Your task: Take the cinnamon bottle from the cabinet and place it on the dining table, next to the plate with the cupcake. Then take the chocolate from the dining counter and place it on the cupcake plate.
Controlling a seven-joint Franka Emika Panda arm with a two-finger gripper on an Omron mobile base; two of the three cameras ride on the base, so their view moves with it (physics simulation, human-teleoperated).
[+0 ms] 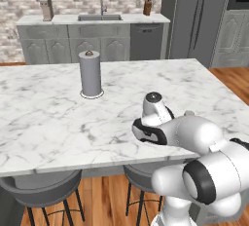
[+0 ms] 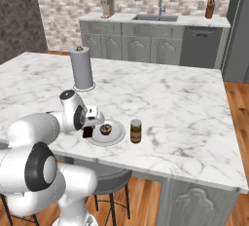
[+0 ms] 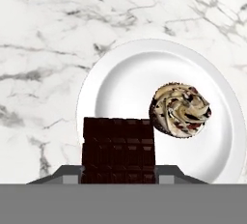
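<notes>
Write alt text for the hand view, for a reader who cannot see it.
A dark chocolate bar, held in the jaws at the bottom of the frame, hangs over the near edge of a round white plate. A frosted cupcake sits on the plate beside the bar, to its right in the picture. The plate rests on a white marble table with grey veins.

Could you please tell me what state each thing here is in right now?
Hand: shut on the chocolate.
Chocolate: held over the plate's edge.
Plate: on the marble, carrying the cupcake.
Cupcake: upright.
Cinnamon bottle: upright beside the plate.
Paper towel roll: standing upright.
</notes>
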